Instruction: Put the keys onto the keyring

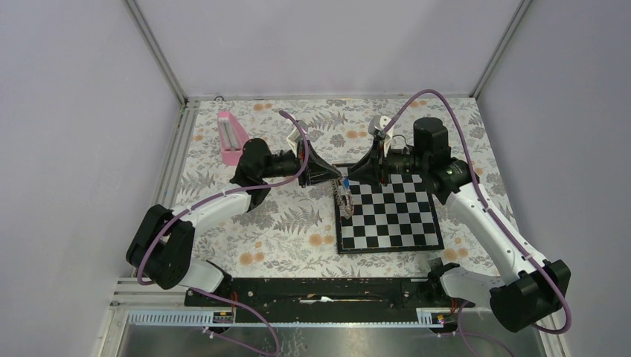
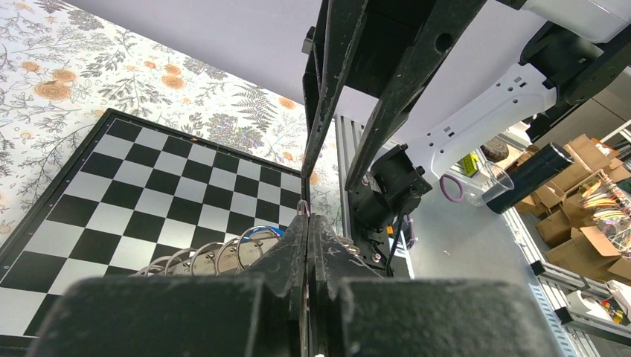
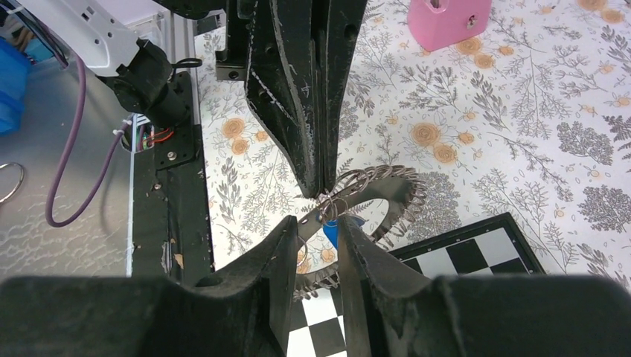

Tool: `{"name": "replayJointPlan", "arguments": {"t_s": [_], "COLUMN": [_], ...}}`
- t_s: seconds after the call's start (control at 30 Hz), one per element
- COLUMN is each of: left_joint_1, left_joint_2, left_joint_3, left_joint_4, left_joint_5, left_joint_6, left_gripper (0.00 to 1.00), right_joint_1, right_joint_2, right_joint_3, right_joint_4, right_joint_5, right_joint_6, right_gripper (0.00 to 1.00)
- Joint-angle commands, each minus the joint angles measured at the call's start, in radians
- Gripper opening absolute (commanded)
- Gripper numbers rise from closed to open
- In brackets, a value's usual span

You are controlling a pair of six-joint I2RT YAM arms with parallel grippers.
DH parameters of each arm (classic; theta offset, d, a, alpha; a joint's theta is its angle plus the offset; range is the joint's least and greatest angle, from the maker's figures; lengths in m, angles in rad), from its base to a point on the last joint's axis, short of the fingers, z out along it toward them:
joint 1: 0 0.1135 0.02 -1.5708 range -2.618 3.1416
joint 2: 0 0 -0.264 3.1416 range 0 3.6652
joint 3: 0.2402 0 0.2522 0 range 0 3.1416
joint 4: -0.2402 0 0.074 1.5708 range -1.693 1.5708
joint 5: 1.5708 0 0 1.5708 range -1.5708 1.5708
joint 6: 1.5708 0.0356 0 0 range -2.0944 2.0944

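right gripper [image 3: 320,249] jaws were narrowly apart with the blue key [image 3: 332,232] in the gap; couldn't tell if it gripped. Just beyond, left gripper [image 3: 321,191] was clamped on the keyring [image 3: 379,177]. Key looked unthreaded, so threading remained. Only the top view placed them at the chessboard [image 1: 394,216] left edge.

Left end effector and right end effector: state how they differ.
The left end effector is shut, pinching the keyring. The right end effector has its jaws apart, with the blue key in the gap. The left reaches in from the floral cloth side, the right from the chessboard side. Both are black and meet at the ring.
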Motion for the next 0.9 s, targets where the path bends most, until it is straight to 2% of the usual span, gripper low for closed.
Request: {"name": "replayJointPlan", "arguments": {"t_s": [0.0, 0.5, 0.67, 0.87], "left_joint_1": [-0.002, -0.008, -0.010, -0.011], "left_joint_2": [-0.044, -0.033, -0.028, -0.025], "left_joint_3": [0.005, 0.003, 0.007, 0.009], "left_joint_4": [0.088, 0.142, 0.145, 0.146], "left_joint_5": [0.024, 0.048, 0.046, 0.044], "left_joint_6": [-0.004, -0.045, -0.048, -0.049], "left_gripper": [0.00, 0.00, 0.00, 0.00], "right_joint_1": [-0.008, -0.006, -0.006, -0.006], "right_joint_2": [0.004, 0.058, 0.058, 0.060], "right_joint_3": [-0.002, -0.028, -0.035, -0.041], "right_joint_4": [0.012, 0.099, 0.114, 0.126], "right_joint_5": [-0.071, -0.151, -0.168, -0.188], "right_joint_6": [-0.005, 0.056, 0.070, 0.083], "right_gripper": [0.34, 0.35, 0.28, 0.14]}}
